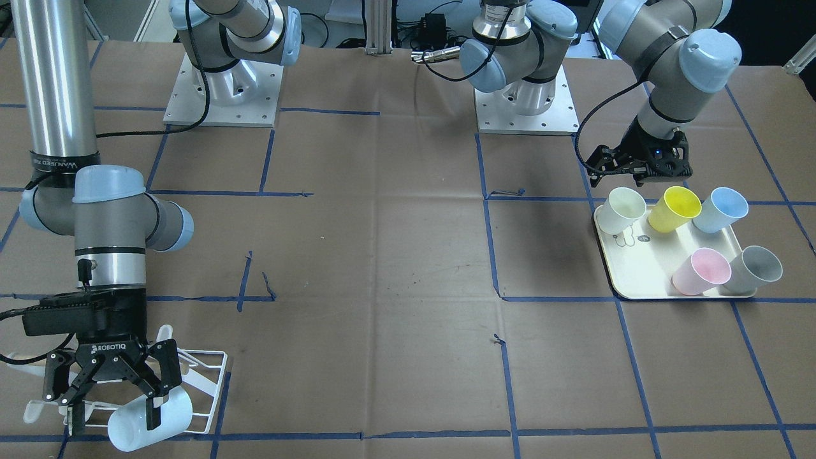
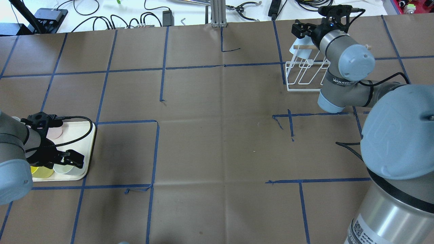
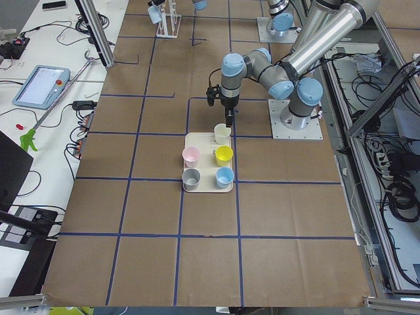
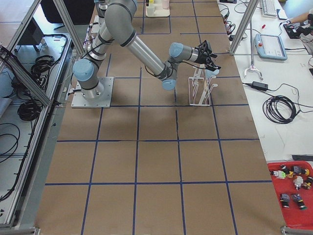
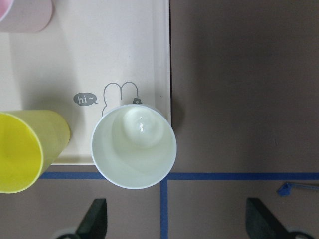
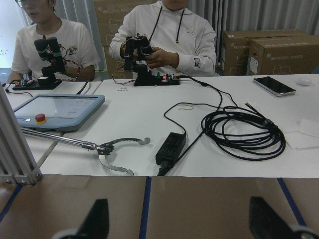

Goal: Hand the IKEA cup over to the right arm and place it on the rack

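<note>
A pale blue cup [image 1: 137,427] lies tilted on the white wire rack [image 1: 207,376] at the table's corner. It also shows in the overhead view [image 2: 295,50]. My right gripper [image 1: 115,414] is open just above the rack, its jaws wide apart. Its wrist view shows nothing between its fingertips [image 6: 97,219]. My left gripper [image 1: 644,172] is open and hovers over a whitish cup [image 5: 133,149] at the tray's corner [image 1: 621,210]. Yellow [image 1: 676,209], blue [image 1: 720,210], pink [image 1: 701,271] and grey [image 1: 755,271] cups also stand on the tray.
The cream tray [image 1: 637,274] with a rabbit drawing [image 5: 119,94] sits on brown paper marked with blue tape lines. Beyond the rack [image 2: 307,73] is a white bench with cables, where operators sit [image 6: 164,35]. The arm bases [image 1: 223,83] stand at the table's back.
</note>
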Controlling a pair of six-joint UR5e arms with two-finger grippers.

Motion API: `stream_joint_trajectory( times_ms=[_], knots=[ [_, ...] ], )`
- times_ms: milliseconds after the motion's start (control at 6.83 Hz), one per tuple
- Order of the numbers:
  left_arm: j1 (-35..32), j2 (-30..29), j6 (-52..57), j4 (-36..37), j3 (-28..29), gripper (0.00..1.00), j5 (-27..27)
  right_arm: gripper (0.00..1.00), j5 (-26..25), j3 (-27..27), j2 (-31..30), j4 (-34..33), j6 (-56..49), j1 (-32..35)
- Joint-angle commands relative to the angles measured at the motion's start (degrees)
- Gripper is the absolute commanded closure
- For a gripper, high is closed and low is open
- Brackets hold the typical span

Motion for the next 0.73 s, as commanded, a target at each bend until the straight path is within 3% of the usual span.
stream_joint_trajectory(
  times_ms=[0,293,439,585],
  knots=[
    [-0.08,-4.99,-0.04,6.28,-1.33,0.05,0.03,0.00,0.08,-0.39,-1.65,0.36,0.01,0.05],
    [-0.08,-7.90,0.04,8.40,-1.16,0.06,0.03,0.00,0.51,-0.04,-8.13,0.71,0.01,0.57],
    [-0.08,-7.91,0.39,8.50,-0.81,0.22,0.03,0.00,0.69,0.13,-11.12,0.71,0.01,1.53],
    [-0.08,-7.99,0.57,8.41,-0.63,0.55,0.03,0.00,0.69,0.22,-14.03,0.80,0.01,3.37]
  ],
)
